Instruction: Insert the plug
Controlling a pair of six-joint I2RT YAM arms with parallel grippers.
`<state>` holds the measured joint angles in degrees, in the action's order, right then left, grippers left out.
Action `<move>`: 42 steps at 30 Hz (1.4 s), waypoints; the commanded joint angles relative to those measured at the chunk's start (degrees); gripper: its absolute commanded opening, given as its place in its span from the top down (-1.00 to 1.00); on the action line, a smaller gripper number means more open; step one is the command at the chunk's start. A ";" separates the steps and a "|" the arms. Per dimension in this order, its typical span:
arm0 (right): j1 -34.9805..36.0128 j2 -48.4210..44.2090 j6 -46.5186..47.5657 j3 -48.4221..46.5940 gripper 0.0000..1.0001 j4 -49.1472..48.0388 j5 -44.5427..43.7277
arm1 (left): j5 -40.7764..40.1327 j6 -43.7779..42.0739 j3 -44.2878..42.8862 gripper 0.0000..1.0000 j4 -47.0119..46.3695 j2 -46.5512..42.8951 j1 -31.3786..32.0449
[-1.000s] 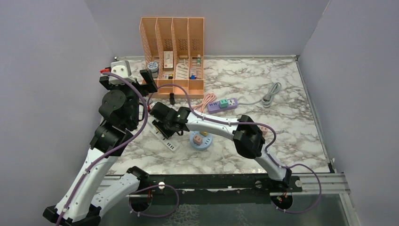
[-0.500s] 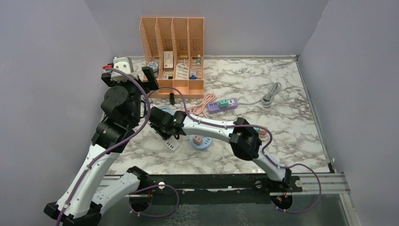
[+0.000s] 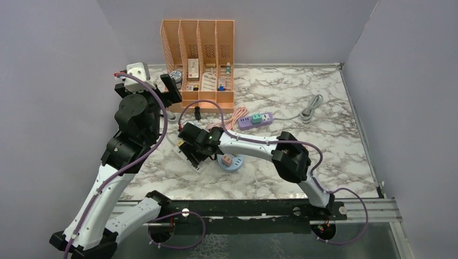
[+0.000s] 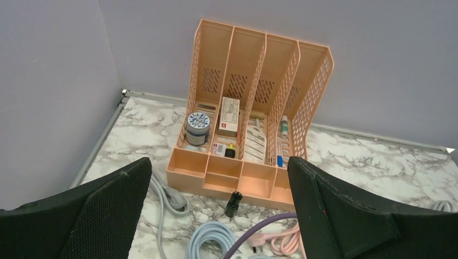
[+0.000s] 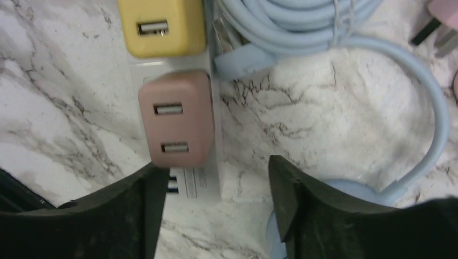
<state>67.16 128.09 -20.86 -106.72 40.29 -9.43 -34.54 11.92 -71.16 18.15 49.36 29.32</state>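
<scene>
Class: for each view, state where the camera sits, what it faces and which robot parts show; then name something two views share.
Top external: above and behind the bases, looking down on the marble table; the left arm and right arm show.
Left wrist: on the raised left arm, facing the orange organizer at the back wall; its black fingers frame the bottom.
Right wrist: low over the table, looking down at a pink adapter on a white power strip; its fingers show below.
Shared: top and left wrist views both show the organizer.
</scene>
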 commanded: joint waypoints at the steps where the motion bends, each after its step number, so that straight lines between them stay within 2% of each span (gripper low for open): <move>1: -0.13 -10.72 -3.89 6.82 -0.41 -6.80 3.40 | 1.85 4.16 -2.48 -0.99 8.47 -0.70 -0.14; 4: -0.16 -18.65 -6.63 14.29 -0.49 -8.89 2.59 | 3.96 6.94 -2.00 -0.99 13.37 -1.77 -0.15; 9: -0.11 -34.66 -12.30 27.98 -0.66 -8.13 -7.04 | 7.85 12.70 1.33 -0.98 19.89 -5.51 -0.14; 12: -0.17 -44.97 -17.49 35.69 -0.71 -2.62 -16.86 | 11.42 14.98 3.99 -0.99 22.49 -8.53 -0.14; 16: -0.18 -59.12 -26.97 41.60 -0.71 11.29 -28.96 | 13.62 15.07 4.50 -0.99 25.81 -11.98 -0.15; 18: -0.16 -65.35 -31.14 42.00 -0.72 18.53 -32.44 | 12.94 11.85 3.48 -0.99 27.18 -13.36 -0.14; 25: -0.12 -84.25 -30.70 39.15 -0.75 31.85 -37.95 | 13.00 5.04 0.86 -0.98 28.52 -18.27 -0.14; 35: -0.12 -95.70 -9.41 26.92 -0.81 28.43 -41.62 | 14.60 1.25 -4.90 -0.98 31.63 -20.07 -0.14; 42: -0.12 -98.18 -8.05 24.60 -0.83 29.85 -41.88 | 15.44 1.90 -8.47 -0.99 33.66 -18.93 -0.14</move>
<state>66.92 30.61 -31.75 -81.03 69.23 -49.47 -20.80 14.46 -77.69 49.65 29.69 29.32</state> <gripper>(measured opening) 0.915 0.992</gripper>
